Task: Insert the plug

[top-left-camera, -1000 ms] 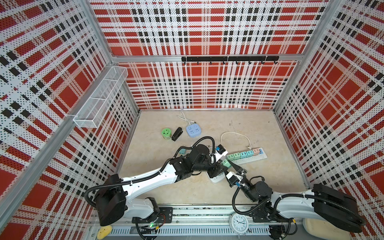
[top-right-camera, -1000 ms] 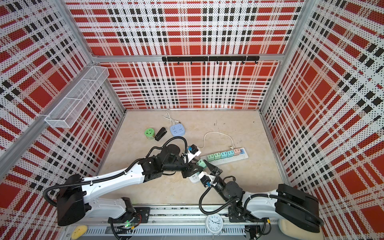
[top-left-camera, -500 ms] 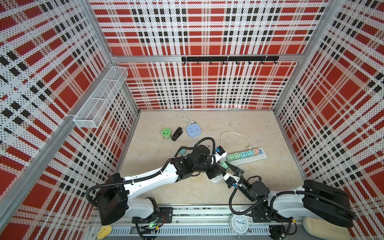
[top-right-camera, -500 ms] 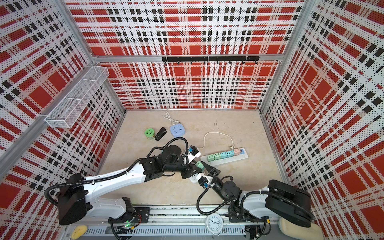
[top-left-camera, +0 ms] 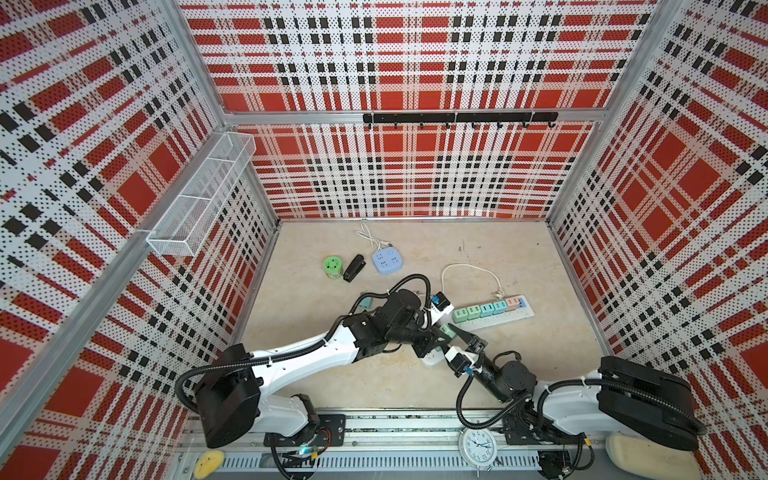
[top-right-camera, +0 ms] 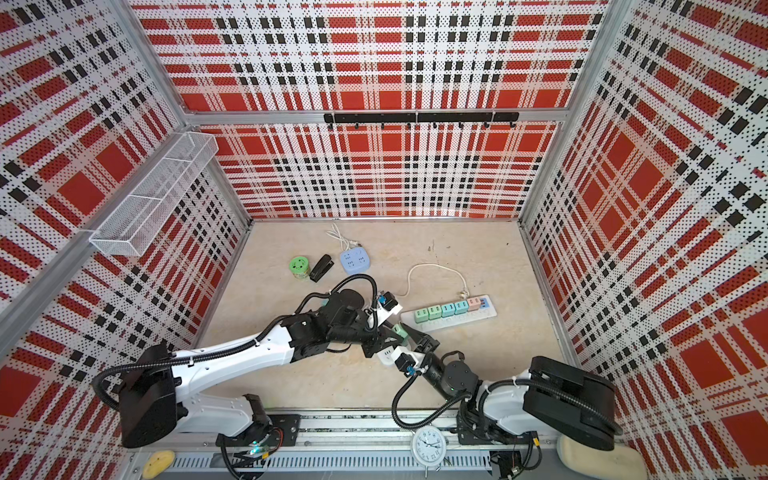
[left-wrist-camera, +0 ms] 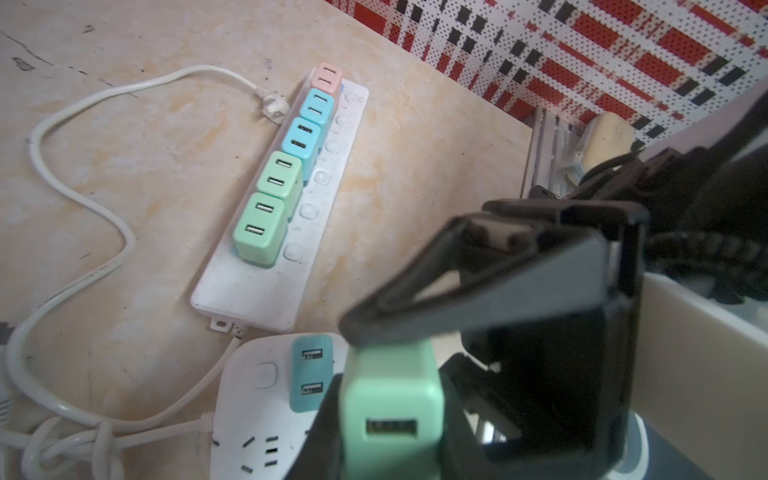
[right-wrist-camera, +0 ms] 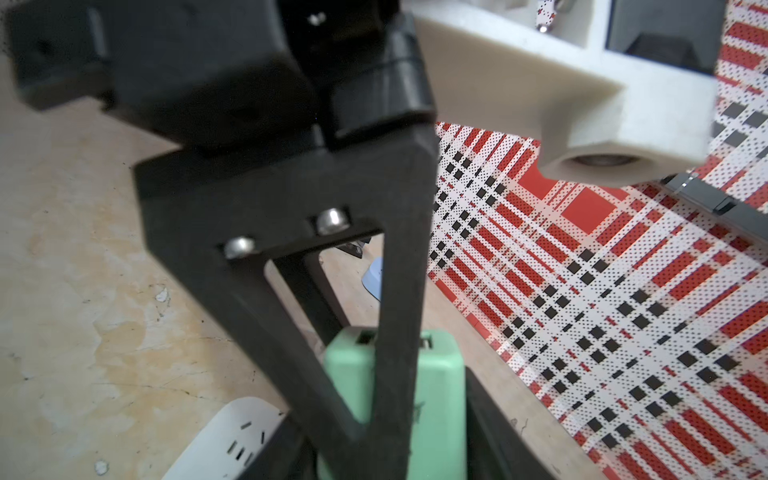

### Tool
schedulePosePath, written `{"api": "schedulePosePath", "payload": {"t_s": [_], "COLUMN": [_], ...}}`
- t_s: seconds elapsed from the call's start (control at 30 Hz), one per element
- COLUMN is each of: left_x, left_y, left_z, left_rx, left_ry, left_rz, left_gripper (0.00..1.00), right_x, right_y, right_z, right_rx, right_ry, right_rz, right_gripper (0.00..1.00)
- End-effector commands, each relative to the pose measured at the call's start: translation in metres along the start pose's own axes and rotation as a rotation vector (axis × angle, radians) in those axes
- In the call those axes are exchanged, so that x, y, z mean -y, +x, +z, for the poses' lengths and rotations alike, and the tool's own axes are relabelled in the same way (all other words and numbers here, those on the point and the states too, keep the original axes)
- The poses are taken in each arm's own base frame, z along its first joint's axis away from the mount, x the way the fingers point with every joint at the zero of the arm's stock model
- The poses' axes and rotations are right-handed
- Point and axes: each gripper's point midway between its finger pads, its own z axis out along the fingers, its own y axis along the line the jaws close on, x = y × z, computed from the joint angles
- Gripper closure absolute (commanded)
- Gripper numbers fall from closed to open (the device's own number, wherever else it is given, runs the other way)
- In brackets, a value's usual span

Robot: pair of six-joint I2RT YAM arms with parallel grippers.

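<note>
My left gripper [top-left-camera: 433, 340] has just clamped down on the green plug [left-wrist-camera: 390, 399]. The plug is pinched in its jaws, USB face up toward the wrist camera. The right gripper [top-left-camera: 459, 337] meets the same plug from the opposite side, and I cannot tell whether it grips or has slackened. To me this reads as a handover, leaving the insertion to my left arm. The white strip [left-wrist-camera: 257, 407] lies well below the held plug. A teal charger [left-wrist-camera: 311, 374] is already seated beside the jaws, with free sockets next to it.
</note>
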Motion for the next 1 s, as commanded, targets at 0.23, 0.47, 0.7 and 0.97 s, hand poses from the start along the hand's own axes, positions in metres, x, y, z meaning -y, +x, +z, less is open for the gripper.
{"api": "schedulePosePath", "payload": {"t_s": [0.23,0.47,0.7,0.97], "left_x": [-0.040,-0.042,-0.035,-0.040], "left_y": [-0.019,0.006,0.043,0.073], "left_z": [-0.054,-0.083,-0.063,-0.031], "left_rx": [0.028,-0.043,-0.135,-0.249], "left_ry": [-0.380,-0.476,-0.443,-0.461], "left_rz": [0.044,-0.036,-0.069,-0.028], "left_gripper": [1.00,1.00,1.00,1.00], "right_x": [0.029,0.086,0.154,0.177], "right_y": [-0.016,0.004,0.066,0.095], "right_z": [-0.008,-0.032,-0.071,-0.104], "right_rx": [0.055,-0.038,-0.179,-0.180], "right_ry": [0.122,0.389,0.725,0.843], "right_rz": [0.123,0.209,0.499,0.698], "right_gripper": [0.00,0.00,0.00,0.00]}}
